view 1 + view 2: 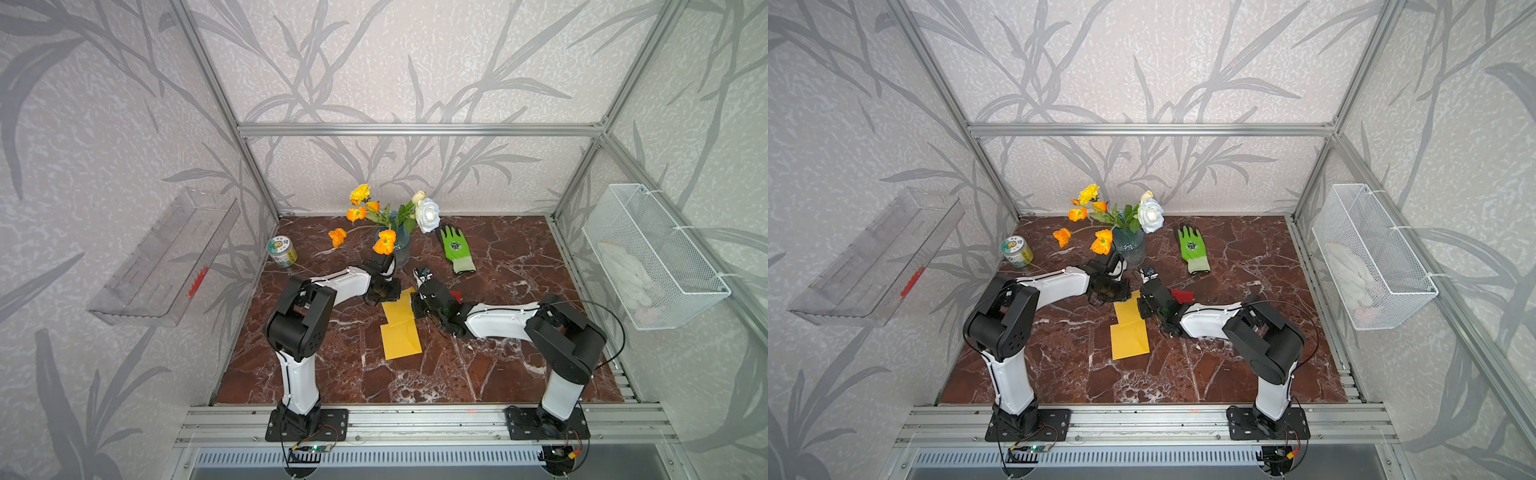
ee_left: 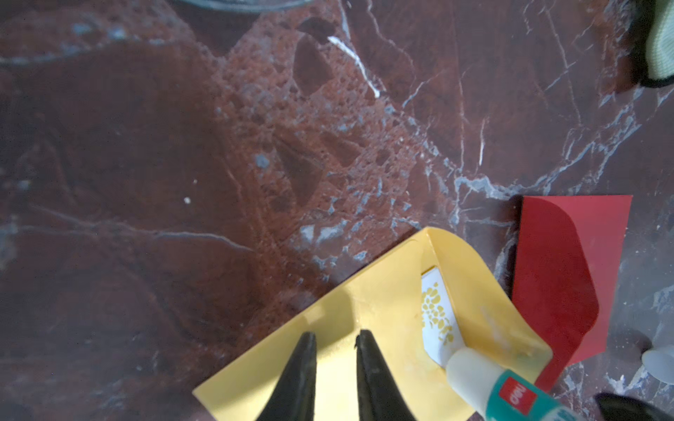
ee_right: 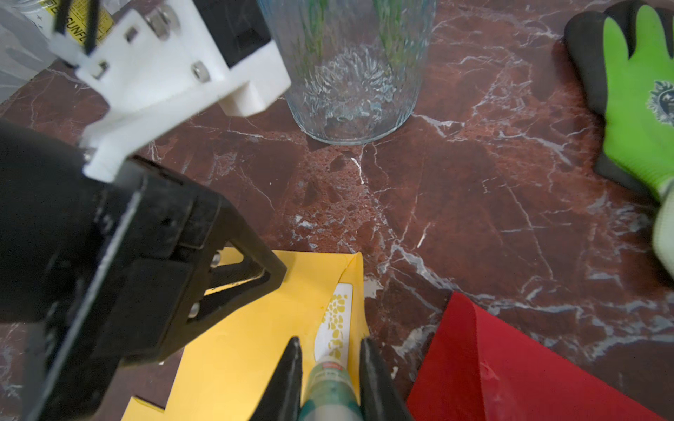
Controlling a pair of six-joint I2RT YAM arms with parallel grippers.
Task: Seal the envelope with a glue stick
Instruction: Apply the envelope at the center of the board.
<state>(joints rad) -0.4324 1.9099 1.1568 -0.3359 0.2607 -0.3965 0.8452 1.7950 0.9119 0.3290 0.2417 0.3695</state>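
A yellow envelope (image 2: pixel 379 310) lies on the marble table (image 1: pixel 498 365) with its flap open and a white spotted card (image 2: pixel 436 313) in its mouth. In both top views it sits between my two grippers (image 1: pixel 398 309) (image 1: pixel 1128 311). My left gripper (image 2: pixel 336 333) stands narrowly open, its fingertips (image 2: pixel 308 340) down on the envelope's body and nothing between them. My right gripper (image 3: pixel 330 340) is shut on the glue stick (image 3: pixel 330 386), a white tube with a teal label (image 2: pixel 510 392). The stick's tip rests on the open flap beside the card. Pale smears show on the flap.
A second yellow sheet (image 1: pixel 401 343) lies just in front of the envelope. A red envelope (image 3: pixel 510 364) lies close on the right. Behind stand a glass vase of flowers (image 1: pixel 399 245), a green glove (image 1: pixel 457 249) and a small tin (image 1: pixel 282 251).
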